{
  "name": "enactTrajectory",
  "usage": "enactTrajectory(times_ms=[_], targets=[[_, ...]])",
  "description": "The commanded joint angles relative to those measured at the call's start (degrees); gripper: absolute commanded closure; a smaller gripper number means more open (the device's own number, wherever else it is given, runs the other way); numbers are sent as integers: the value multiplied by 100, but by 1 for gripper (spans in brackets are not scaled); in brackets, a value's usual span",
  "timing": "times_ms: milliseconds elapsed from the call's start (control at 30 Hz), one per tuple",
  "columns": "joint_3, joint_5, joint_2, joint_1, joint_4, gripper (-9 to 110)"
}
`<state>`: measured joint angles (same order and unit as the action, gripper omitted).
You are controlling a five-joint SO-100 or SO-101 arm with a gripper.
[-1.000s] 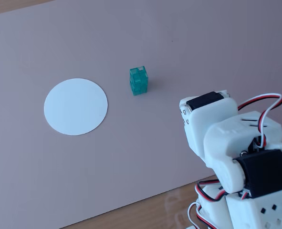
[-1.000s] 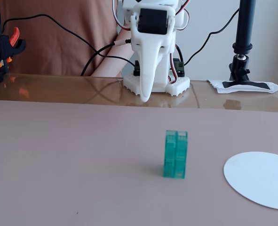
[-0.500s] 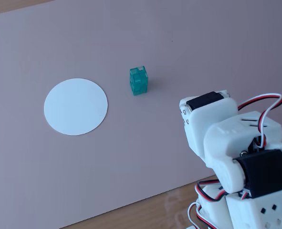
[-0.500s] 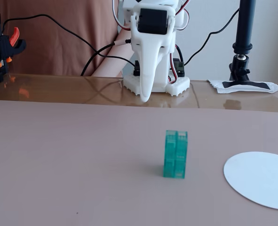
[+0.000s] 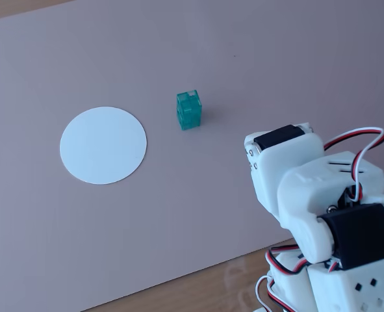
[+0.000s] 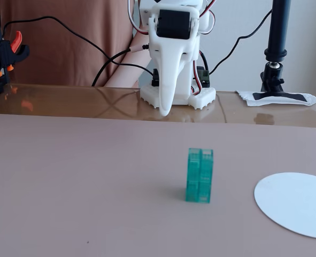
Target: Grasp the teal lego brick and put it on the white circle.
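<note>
The teal lego brick (image 5: 189, 110) stands upright on the pinkish mat, a short way right of the white circle (image 5: 102, 144) in a fixed view. In the other fixed view the brick (image 6: 199, 175) is at centre and the white circle (image 6: 299, 203) lies at the lower right, cut by the edge. My gripper (image 6: 164, 111) hangs folded at the arm's base, tip down above the glossy wooden table behind the mat, well away from the brick. Its jaws look pressed together and hold nothing. In a fixed view only the white arm body (image 5: 308, 188) shows at the lower right; the fingertips are hidden.
A black camera post (image 6: 278, 48) stands on a taped white pad (image 6: 278, 97) at the back right. A black and orange clamp (image 6: 2, 53) is at the back left. A person in brown (image 6: 67, 43) sits behind the table. Black cables (image 6: 115, 59) run to the arm's base.
</note>
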<state>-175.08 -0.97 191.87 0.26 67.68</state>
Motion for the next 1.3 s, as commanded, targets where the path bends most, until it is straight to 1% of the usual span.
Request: enactTrajectory(times_ms=[0,67,167,700,933,1033,1167,1267], targets=[[18,18,35,0,-79,99],[18,18,35,0,-79,99],[18,35,35,0,-79,102],[18,141,35,-79,-79,102],[18,-44,35,-62,-70,102],[44,97,44,-62,-70,102],[334,176,35,-88,-53,102],[721,-105,-272,-439,-141,102]])
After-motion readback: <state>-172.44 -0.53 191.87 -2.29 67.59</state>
